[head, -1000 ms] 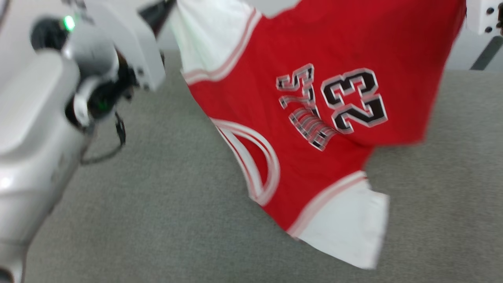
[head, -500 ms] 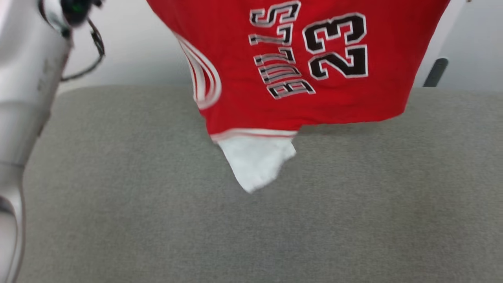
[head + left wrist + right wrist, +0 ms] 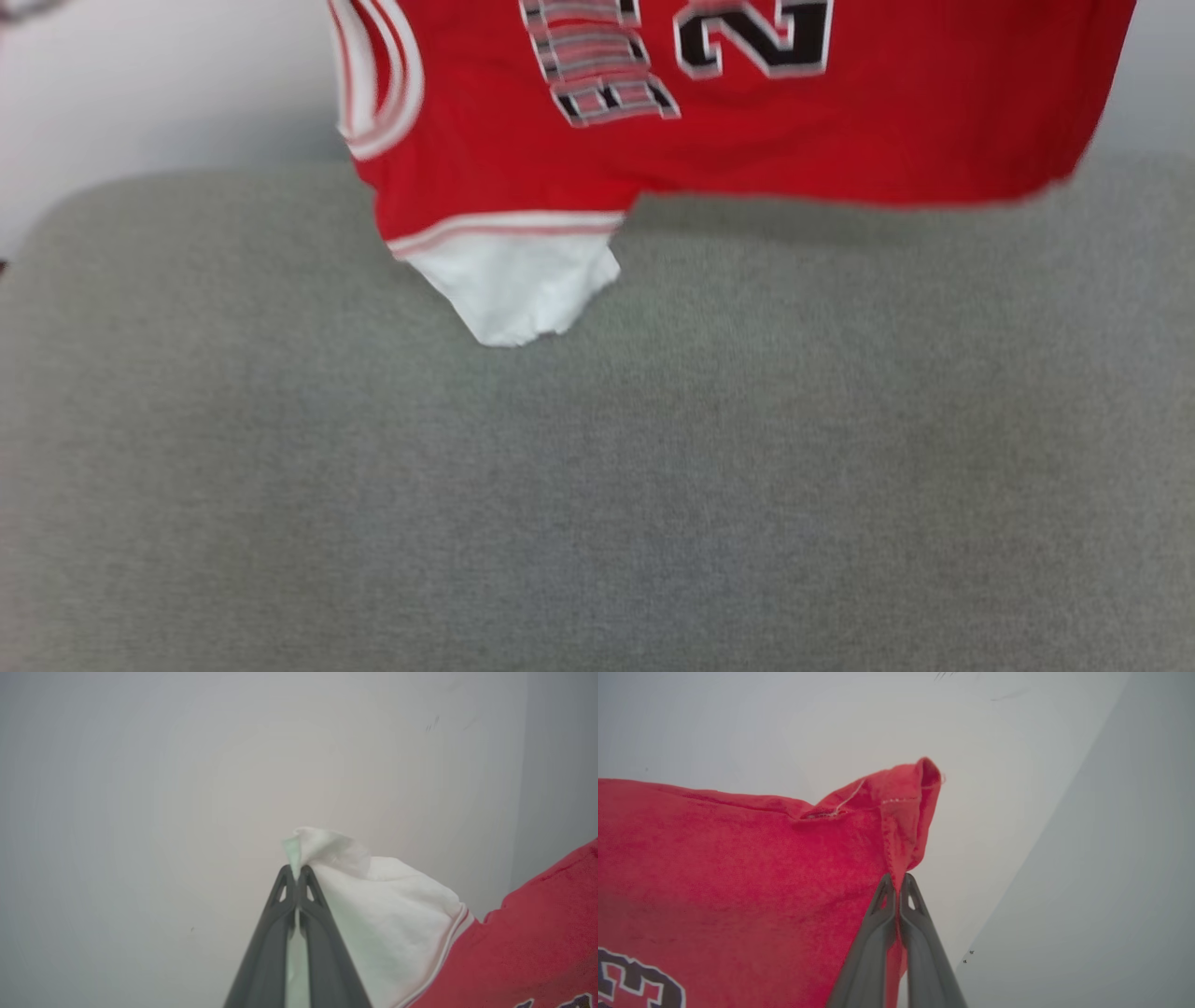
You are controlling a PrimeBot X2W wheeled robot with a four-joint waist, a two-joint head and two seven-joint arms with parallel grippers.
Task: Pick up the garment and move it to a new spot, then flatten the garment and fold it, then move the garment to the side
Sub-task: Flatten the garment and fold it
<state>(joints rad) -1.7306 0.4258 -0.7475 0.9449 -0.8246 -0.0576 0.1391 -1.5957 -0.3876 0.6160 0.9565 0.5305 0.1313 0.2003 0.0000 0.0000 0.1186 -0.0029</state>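
The garment (image 3: 728, 149), a red jersey with white sleeves and black lettering, hangs in the air above the grey surface (image 3: 597, 485) at the top of the head view. One white sleeve (image 3: 518, 285) dangles lowest. In the left wrist view my left gripper (image 3: 295, 872) is shut on the tip of the other white sleeve (image 3: 373, 896). In the right wrist view my right gripper (image 3: 896, 882) is shut on a red hem corner of the garment (image 3: 738, 858). The jersey's upper part is cut off by the head view's top edge.
A wide grey fabric surface spreads below the hanging jersey, with its far edge (image 3: 187, 177) meeting a pale wall (image 3: 140, 84). Both wrist views look toward plain pale walls (image 3: 187, 788).
The jersey has risen toward the top of the head view and hangs straighter. The left arm, large at the left a second ago, has left the head view.
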